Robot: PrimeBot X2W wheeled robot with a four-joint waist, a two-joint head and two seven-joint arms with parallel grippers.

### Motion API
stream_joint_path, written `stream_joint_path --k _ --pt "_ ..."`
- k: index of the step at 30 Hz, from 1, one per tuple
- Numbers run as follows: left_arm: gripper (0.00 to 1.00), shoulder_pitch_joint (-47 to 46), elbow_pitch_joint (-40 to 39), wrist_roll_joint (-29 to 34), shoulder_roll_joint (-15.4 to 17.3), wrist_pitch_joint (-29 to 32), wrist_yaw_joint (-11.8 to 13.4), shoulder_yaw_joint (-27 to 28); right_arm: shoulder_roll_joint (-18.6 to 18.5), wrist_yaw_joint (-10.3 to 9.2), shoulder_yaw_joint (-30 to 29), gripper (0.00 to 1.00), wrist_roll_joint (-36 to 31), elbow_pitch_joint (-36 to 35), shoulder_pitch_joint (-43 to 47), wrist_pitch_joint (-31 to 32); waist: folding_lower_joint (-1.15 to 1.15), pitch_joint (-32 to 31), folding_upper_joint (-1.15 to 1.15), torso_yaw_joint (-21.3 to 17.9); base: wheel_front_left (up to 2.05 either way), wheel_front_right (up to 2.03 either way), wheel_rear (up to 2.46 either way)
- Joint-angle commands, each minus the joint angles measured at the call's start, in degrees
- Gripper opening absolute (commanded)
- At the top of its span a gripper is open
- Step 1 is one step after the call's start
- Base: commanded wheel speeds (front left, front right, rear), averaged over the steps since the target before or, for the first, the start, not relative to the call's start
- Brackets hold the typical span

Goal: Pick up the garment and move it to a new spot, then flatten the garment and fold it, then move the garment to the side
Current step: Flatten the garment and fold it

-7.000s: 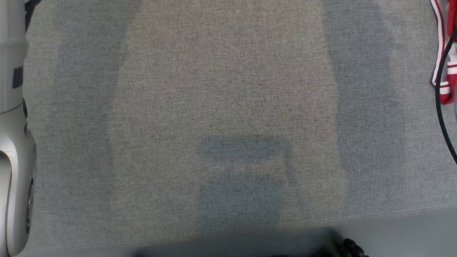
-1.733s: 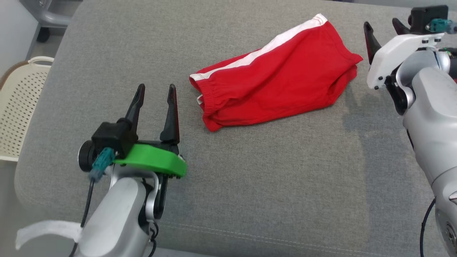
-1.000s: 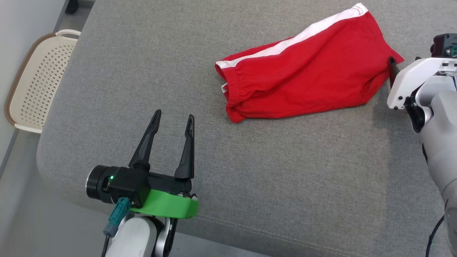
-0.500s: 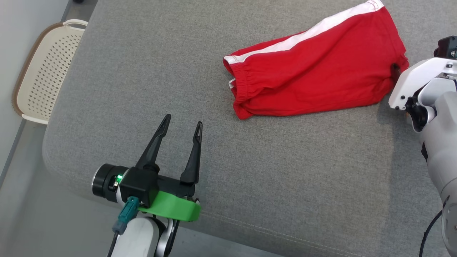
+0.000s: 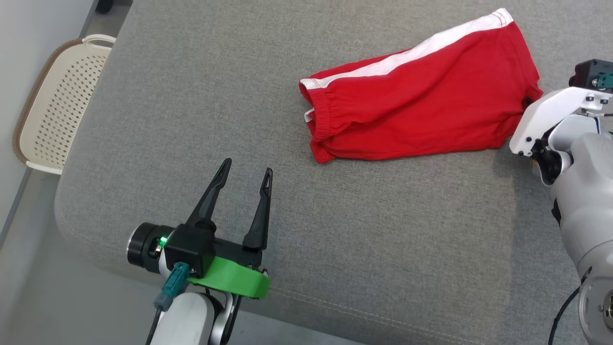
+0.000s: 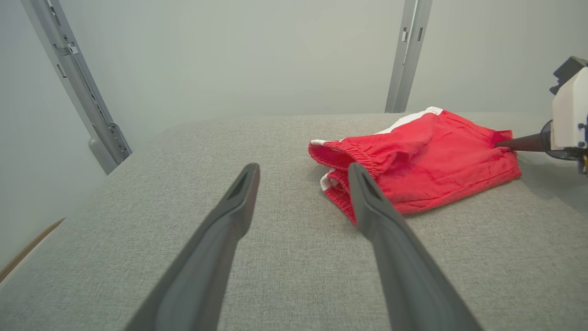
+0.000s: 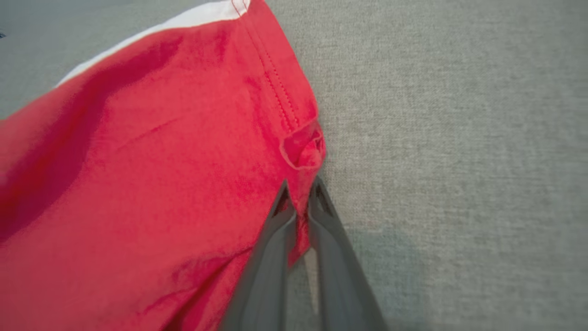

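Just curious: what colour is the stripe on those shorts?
White stripe on red shorts; clearest in the head view.

Grey fabric cushion (image 5: 191,96), cream basket (image 5: 52,105) beside

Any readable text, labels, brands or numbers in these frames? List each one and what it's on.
No readable text in any view.
shorts: white stripe, no logo or print.
white bit at the waistband: too small to tell whether it bears print.
basket: plain.
left pincer, right pincer: no markings.
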Motion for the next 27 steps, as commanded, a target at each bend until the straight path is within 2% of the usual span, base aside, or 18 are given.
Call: stream_joint_path --k 1,8,15,27 --pt "1.0 -0.22 0.4 0.24 -0.25 -0.15 -0.24 0.04 -0.06 -0.15 -0.5 0.0 -0.36 0.69 1.96 -0.04 0.0 -0.81 0.0 -0.37 0.0 0.0 0.0" --pt "1.0 1.43 1.66 0.37 -0.27 -0.14 -0.41 0.25 2.66 -0.13 -2.49 0.0 0.02 0.09 3.35 -2.47 0.0 -3.45 0.0 -2.43 0.0 0.0 0.0" --pt "1.0 2.2 2.16 0.47 0.35 -0.14 -0.58 0.55 5.42 -0.13 -1.41 0.0 0.57 -0.63 5.7 -2.51 0.0 -5.67 0.0 -5.17 0.0 0.0 0.0" --pt "1.0 2.83 2.62 0.3 1.05 -0.14 -0.37 0.46 6.06 -0.13 0.21 0.0 0.81 -4.55 11.86 -1.48 0.0 -7.87 0.0 -8.04 0.0 0.0 0.0"
